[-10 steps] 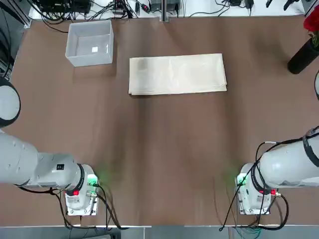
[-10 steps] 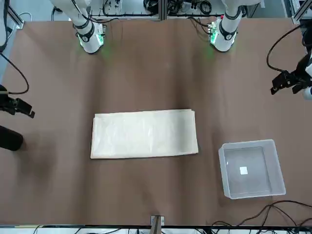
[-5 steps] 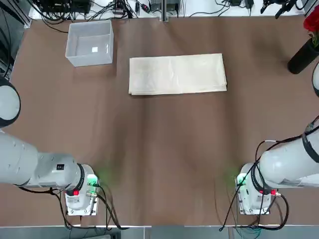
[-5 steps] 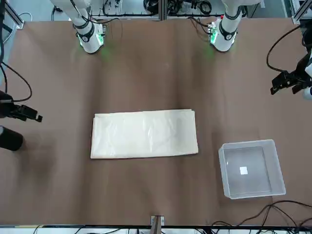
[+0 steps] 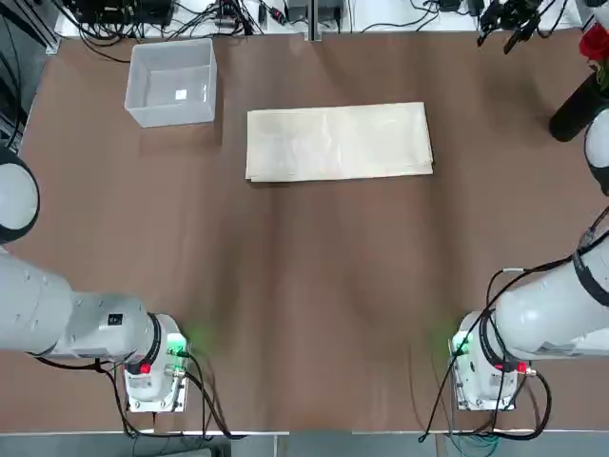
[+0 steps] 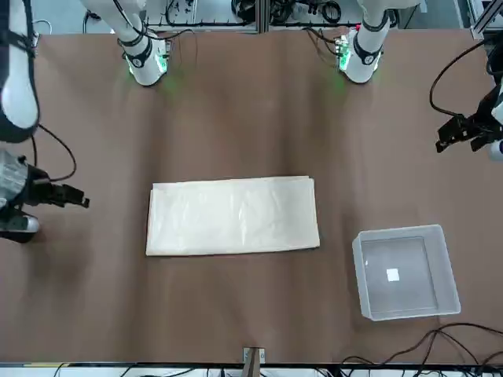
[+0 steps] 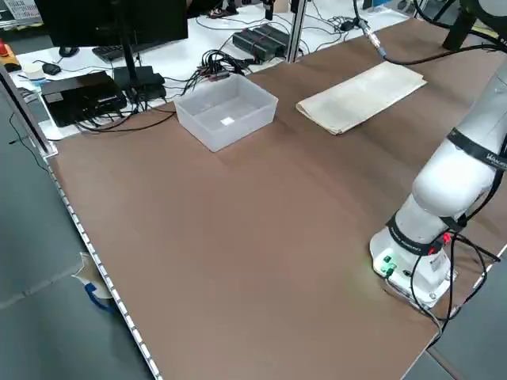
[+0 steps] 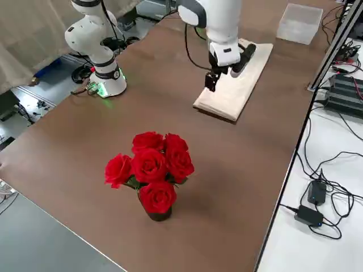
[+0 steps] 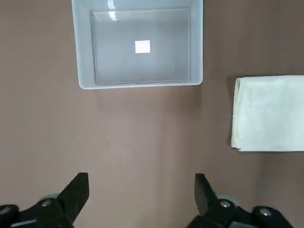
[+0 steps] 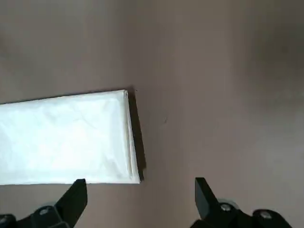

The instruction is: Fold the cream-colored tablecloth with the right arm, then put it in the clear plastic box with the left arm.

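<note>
The cream-colored tablecloth point(image 5: 338, 141) lies flat as a long rectangle in the far middle of the table, also seen in the front view point(image 6: 233, 215). The clear plastic box point(image 5: 173, 81) stands empty at the far left, apart from the cloth. My right gripper point(image 6: 78, 201) hovers open, raised above the table just off the cloth's right end; the right wrist view shows that end of the tablecloth point(image 10: 66, 137) beyond its open fingers. My left gripper point(image 6: 460, 141) hangs open over the table's left side, with the clear plastic box point(image 9: 137, 47) ahead of it.
A dark vase point(image 5: 579, 105) of red roses point(image 8: 150, 170) stands near the far right edge, close to the right arm. Cables and equipment point(image 5: 133, 14) lie behind the table's far edge. Both arm bases point(image 5: 152, 367) stand at the near edge.
The right gripper has moved lower over the table's right side. The left gripper, cloth and box have stayed put.
</note>
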